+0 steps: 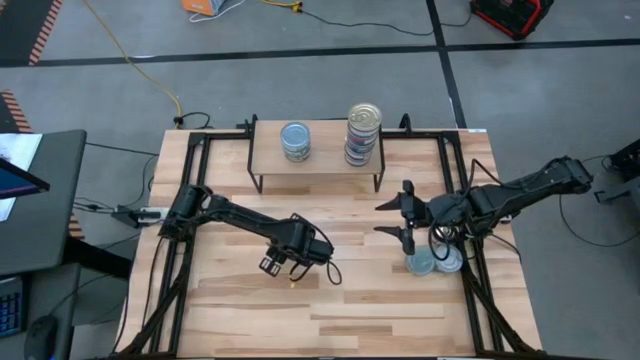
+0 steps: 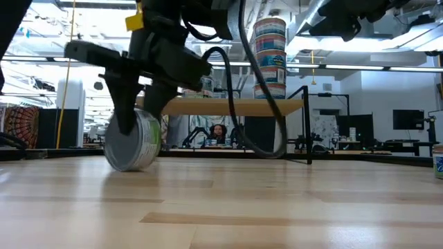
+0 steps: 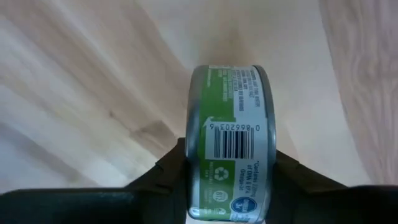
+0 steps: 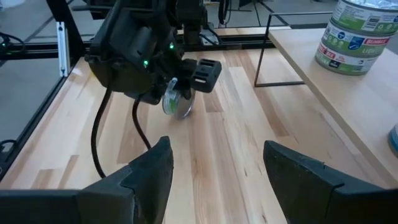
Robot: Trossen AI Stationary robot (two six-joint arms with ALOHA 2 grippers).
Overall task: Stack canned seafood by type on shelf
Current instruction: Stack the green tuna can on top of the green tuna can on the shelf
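The left gripper (image 1: 281,258) is closed on a green-labelled tin (image 2: 131,138), clamped across its flat faces so it stands on edge, its rim at or just above the table (image 1: 370,310) — the low view shows it very near the wood, and I cannot tell whether it touches. Held that way, the tin would need turning flat before it could sit on a stack. The shelf (image 1: 318,155) stands at the far edge of the table, with a short stack (image 1: 295,141) toward its left and a tall stack (image 1: 363,133) toward its right; the gap between them is narrow, so any new tin probably has to go on top of a stack rather than beside one. The tall one looks easier to knock. Between the left gripper and the shelf the tabletop is bare, which leaves a clean path forward and up. The right gripper (image 1: 405,215) waits with its fingers partly spread and empty, near the right side, just beside two loose tins (image 1: 432,262) lying flat close to the table's right rail — little room there for a sideways approach.
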